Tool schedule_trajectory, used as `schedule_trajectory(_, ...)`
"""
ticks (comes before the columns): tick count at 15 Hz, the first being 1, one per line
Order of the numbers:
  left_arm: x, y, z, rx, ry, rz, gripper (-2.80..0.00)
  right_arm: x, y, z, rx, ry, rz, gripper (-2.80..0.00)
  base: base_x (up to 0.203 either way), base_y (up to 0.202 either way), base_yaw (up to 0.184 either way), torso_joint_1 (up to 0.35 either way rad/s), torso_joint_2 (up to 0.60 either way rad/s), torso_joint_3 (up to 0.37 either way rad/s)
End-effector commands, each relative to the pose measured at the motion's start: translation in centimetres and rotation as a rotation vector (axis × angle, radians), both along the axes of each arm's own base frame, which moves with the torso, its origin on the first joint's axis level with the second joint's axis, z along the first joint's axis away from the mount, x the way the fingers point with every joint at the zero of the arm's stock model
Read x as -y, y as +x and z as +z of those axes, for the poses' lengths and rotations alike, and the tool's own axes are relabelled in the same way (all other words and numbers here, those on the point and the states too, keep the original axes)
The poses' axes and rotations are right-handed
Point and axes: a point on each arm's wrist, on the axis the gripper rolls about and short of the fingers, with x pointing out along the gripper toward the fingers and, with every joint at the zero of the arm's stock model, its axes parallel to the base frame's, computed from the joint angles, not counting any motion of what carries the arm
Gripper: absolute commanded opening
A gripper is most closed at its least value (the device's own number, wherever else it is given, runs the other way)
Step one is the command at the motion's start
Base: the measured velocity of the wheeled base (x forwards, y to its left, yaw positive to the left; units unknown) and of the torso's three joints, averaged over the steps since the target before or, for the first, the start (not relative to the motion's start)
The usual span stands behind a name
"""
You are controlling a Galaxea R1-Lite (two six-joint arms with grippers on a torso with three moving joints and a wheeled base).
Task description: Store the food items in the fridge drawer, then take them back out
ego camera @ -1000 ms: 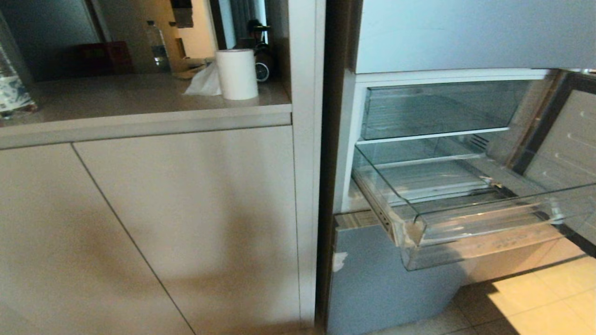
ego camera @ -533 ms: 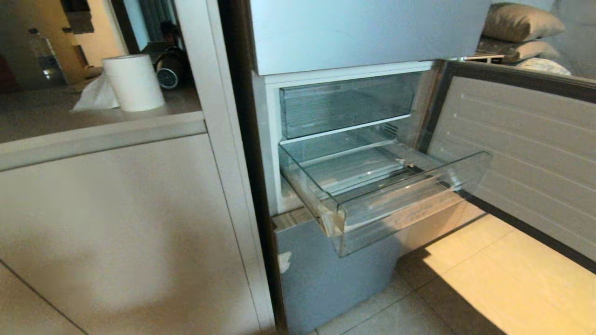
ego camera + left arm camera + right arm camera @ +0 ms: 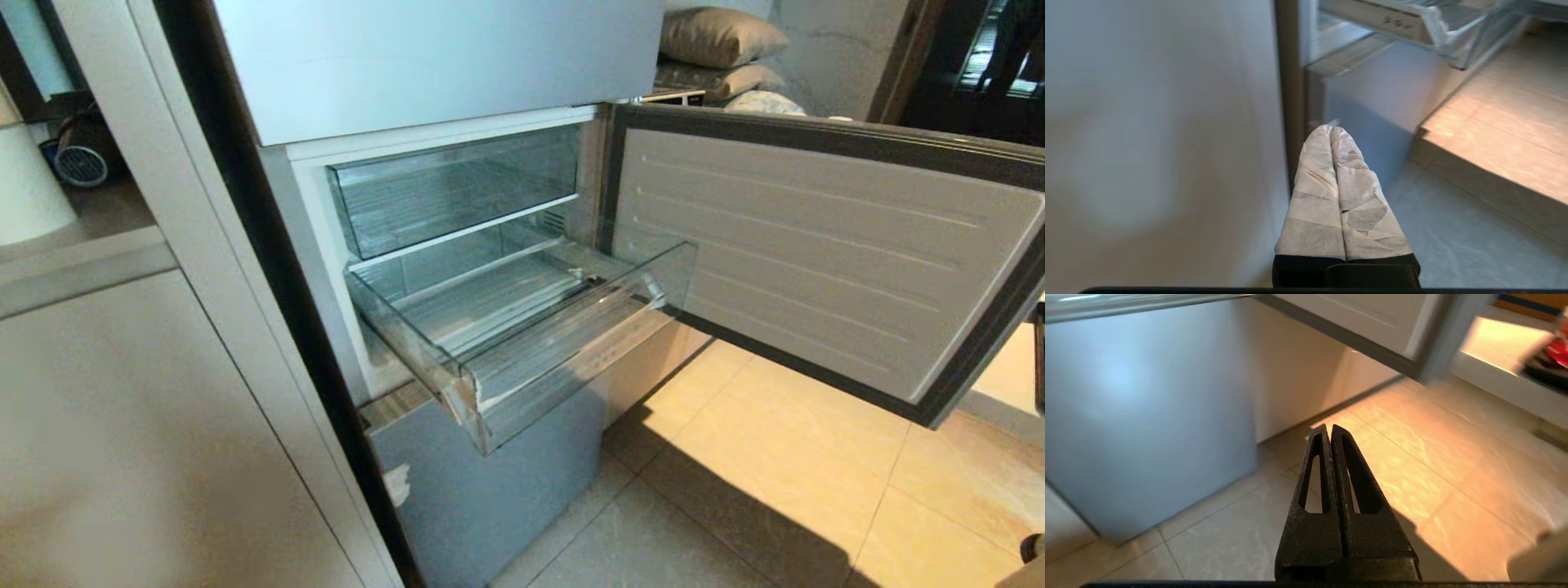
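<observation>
Open fridge door (image 3: 816, 245) swung right, ribbed white liner facing out. Stacked pillows (image 3: 718, 49) behind its top edge. Beige cabinet front (image 3: 122, 441) at left; white paper roll (image 3: 28, 188) on countertop. Sunlit floor tiles (image 3: 775, 457) below.

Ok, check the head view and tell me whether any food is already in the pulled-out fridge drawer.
No, the fridge drawer stands pulled out with only its bare ribbed bottom showing through the clear plastic.

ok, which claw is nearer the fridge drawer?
Left, probably. Left claw sits low, just below the fridge drawer; right claw hangs over floor tiles, further off.
</observation>
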Motion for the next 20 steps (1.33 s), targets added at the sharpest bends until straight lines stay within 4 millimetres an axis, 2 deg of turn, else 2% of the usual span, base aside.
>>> schedule_trajectory(1, 0.0, 0.0, 0.01, 0.0, 0.0, 0.001, -2.8, 0.0, 0.01, 0.0, -0.002, 0.002, 0.001, -2.8, 0.0, 0.0, 0.0, 0.0, 0.0, 0.0)
schedule_trajectory(7, 0.0, 0.0, 0.01, 0.0, 0.002, 0.001, -2.8, 0.0, 0.01, 0.0, -0.002, 0.002, 0.003, -2.8, 0.015, 0.0, 0.0, 0.0, 0.0, 0.0)
schedule_trajectory(16, 0.0, -0.01, 0.01, 0.001, 0.001, 0.001, -2.8, 0.0, 0.01, 0.0, -0.002, 0.003, 0.003, -2.8, 0.191, 0.0, 0.0, 0.005, 0.0, 0.0)
schedule_trajectory(20, 0.0, 0.0, 0.01, 0.0, 0.0, 0.001, -2.8, 0.01, -0.05, 0.29, 0.014, -0.001, -0.002, -2.8, 0.051, 0.0, 0.0, 0.008, 0.0, 0.001)
